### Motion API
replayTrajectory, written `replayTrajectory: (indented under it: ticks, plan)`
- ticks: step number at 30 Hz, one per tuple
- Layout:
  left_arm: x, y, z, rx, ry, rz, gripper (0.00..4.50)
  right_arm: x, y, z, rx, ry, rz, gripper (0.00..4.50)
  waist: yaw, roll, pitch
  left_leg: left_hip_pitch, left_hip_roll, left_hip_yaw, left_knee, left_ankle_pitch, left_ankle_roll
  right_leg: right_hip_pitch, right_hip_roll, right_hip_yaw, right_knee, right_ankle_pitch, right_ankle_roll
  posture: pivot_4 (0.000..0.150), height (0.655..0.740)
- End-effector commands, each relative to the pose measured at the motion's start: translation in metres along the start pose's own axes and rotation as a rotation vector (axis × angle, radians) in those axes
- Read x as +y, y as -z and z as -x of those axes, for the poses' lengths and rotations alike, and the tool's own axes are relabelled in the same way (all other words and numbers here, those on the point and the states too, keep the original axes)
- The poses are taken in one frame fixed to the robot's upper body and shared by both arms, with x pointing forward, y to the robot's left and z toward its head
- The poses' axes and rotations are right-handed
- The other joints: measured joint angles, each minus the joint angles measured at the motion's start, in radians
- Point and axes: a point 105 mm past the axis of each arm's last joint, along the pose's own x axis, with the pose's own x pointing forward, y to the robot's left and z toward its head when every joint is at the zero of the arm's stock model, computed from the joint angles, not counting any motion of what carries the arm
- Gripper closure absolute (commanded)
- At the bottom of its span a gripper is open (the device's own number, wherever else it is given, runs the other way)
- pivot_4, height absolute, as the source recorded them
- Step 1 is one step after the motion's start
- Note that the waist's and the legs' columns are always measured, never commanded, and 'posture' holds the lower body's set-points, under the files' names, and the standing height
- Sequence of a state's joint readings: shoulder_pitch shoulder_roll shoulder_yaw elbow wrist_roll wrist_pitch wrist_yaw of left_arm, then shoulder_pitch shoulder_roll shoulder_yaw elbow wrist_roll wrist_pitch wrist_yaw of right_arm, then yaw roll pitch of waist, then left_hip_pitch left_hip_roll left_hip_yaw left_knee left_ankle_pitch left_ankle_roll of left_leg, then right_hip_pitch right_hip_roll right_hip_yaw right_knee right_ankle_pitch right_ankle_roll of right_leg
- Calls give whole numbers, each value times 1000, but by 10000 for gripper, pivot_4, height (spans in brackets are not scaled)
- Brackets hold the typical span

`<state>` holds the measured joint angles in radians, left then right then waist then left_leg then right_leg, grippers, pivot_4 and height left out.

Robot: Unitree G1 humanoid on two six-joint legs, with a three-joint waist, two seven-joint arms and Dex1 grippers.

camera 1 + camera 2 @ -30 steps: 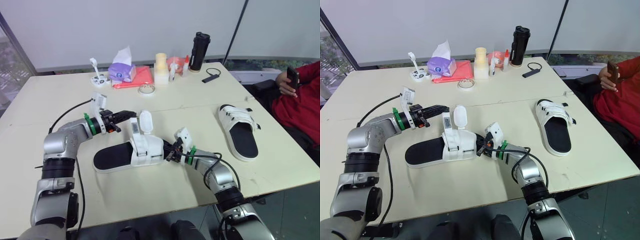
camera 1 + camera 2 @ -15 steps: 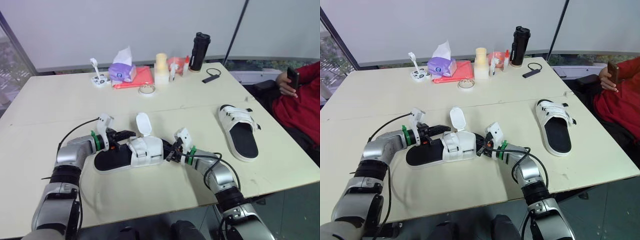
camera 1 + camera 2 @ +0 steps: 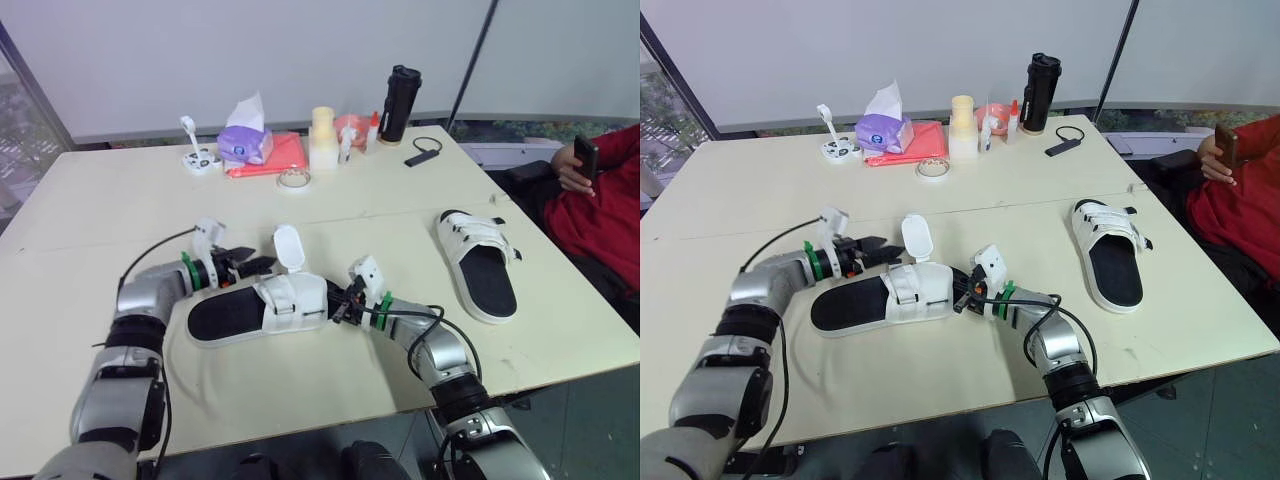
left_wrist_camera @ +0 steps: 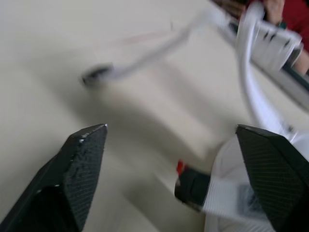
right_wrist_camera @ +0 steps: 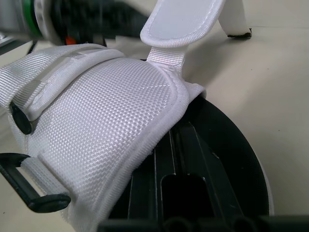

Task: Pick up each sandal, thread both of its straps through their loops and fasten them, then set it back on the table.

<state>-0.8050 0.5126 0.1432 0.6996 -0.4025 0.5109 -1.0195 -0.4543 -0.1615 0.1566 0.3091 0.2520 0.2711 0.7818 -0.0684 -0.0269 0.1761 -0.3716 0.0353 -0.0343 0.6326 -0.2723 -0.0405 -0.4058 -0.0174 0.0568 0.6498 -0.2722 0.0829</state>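
Fingers of the left gripper (image 3: 262, 264) stand spread apart and empty, just beside the upright loose strap (image 3: 288, 247) of the near sandal (image 3: 235, 315). The right gripper (image 3: 340, 304) has its fingers closed and tucked into that sandal's toe opening. The second sandal (image 3: 482, 264) lies on the counter (image 3: 110, 195), well apart.
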Motion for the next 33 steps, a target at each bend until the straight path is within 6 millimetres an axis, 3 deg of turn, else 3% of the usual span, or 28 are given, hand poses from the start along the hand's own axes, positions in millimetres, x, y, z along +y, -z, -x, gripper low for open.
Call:
replayTrajectory:
  ticks: [1,5,14,19,22,25,28,33]
  plan:
    - [-16,-50,5,-125,77,67,410,1,48,5,168,26,-86,45000,0,0,0,0,0,0,0,0,0,0,0,0,0,0,0,1500,7400]
    - [-43,-50,-1,-96,206,222,410,2,47,1,165,23,-87,45000,-2,0,0,0,0,0,0,0,0,0,0,0,0,0,0,1500,7400]
    - [-40,-34,-10,-89,112,608,410,3,52,6,170,29,-87,45000,-2,0,0,1,0,-1,0,0,0,0,0,0,1,0,0,1500,7400]
    - [-43,-14,-11,-50,103,718,410,1,52,7,177,30,-85,45000,0,0,0,1,0,-1,0,0,-1,1,-1,-1,1,0,0,1500,7400]
    - [-46,-10,-22,-54,105,745,410,1,51,5,178,24,-81,45000,0,0,0,1,0,-1,0,1,-3,1,-2,-1,1,0,0,1500,7400]
    - [-42,-10,-35,-83,88,764,410,1,50,4,179,20,-78,45000,0,-1,0,1,0,-1,-2,5,-10,0,-2,-2,1,0,0,1500,7400]
    - [-24,-16,-53,-186,2,802,410,2,49,3,180,17,-75,45000,-1,-1,0,1,-1,-1,-2,6,-11,1,-2,-2,1,0,0,1500,7400]
    - [-14,-24,-65,-269,-27,848,410,3,49,3,177,15,-73,45000,-2,-1,0,1,-1,-1,-2,6,-11,0,-2,-2,0,0,0,1500,7400]
